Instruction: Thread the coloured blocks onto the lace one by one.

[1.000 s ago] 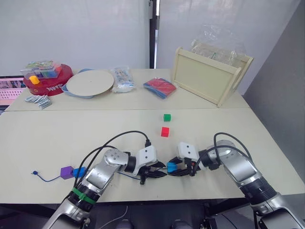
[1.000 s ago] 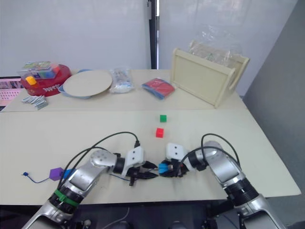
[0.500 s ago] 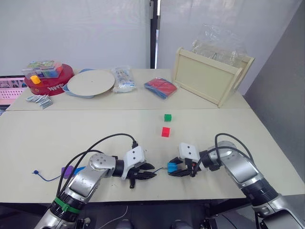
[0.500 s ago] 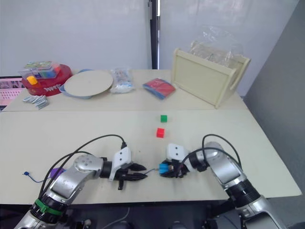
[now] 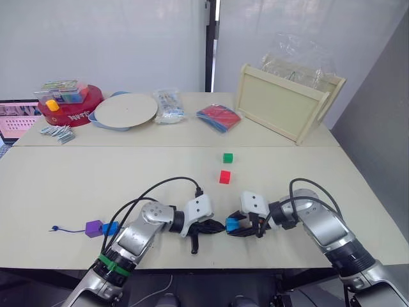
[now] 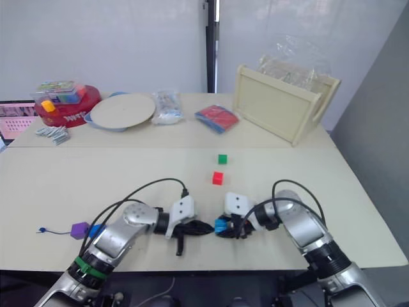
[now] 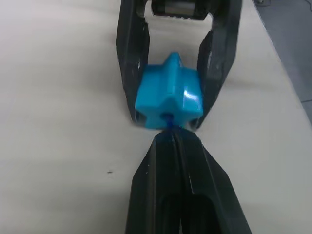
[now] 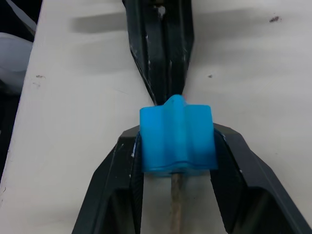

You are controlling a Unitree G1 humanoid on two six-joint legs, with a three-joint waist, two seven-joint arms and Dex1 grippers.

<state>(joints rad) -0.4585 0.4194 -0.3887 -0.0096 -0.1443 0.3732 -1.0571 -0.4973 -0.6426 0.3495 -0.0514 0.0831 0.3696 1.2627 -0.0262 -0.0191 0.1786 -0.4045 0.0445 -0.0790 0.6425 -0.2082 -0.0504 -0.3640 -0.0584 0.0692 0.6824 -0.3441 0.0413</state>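
Note:
A light blue block is held just above the table's front edge, with my right gripper shut on it. My left gripper is shut on the lace, its tips right against the block. In the left wrist view the dark blue lace enters the block's hole. In the right wrist view a pale tip pokes out of the block's other side. A purple block and a blue block sit on the lace to the left, near its knotted end. A red block and a green block lie loose beyond.
At the back of the table are a red tub, a round plate, a clear packet, a red and blue packet and a wooden tray on its side.
My left gripper, drawn back to the left half a second ago, has come right again and now meets the light blue block. The right gripper has stayed in place.

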